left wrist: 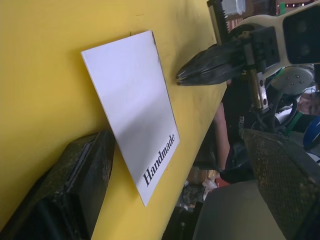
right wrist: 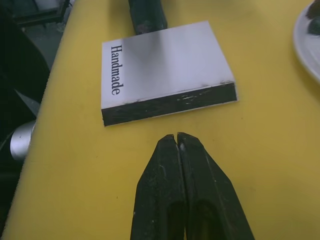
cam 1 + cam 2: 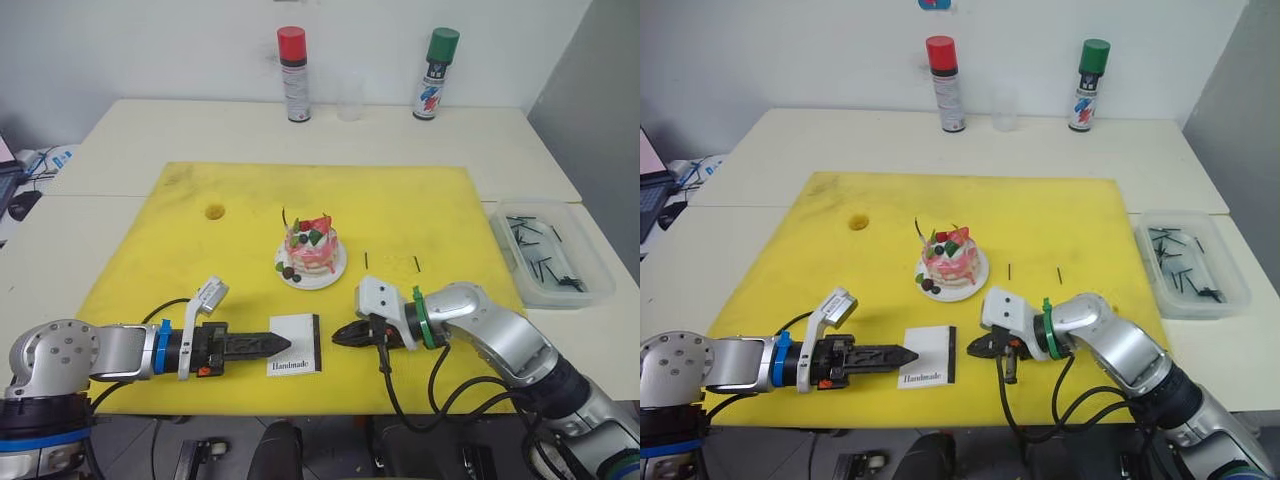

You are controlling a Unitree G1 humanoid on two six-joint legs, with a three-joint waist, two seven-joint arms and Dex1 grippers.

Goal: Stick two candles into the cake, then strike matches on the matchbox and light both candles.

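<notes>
The pink-and-white cake [image 3: 311, 247] sits on its small white plate [image 3: 333, 272] in the middle of the yellow mat [image 3: 200, 260]. In front of it lies the white "Handmade" matchbox [image 3: 297, 340], its black strip [image 2: 170, 104] facing my right gripper. My right gripper [image 2: 176, 137] is shut with nothing visible in it, tips a little short of that strip. My left gripper [image 3: 285, 345] is open at the box's opposite edge, one finger [image 1: 75, 190] low on the mat. Two matches [image 3: 366, 259] lie right of the cake. The candles are too faint to make out.
A clear plastic bin [image 3: 590, 270] with several black sticks stands off the mat's right edge. At the back of the table are a red-capped spray can [image 3: 293, 75], a green-capped one [image 3: 437, 75] and a clear cup [image 3: 350, 100]. A small dent [image 3: 214, 212] marks the mat.
</notes>
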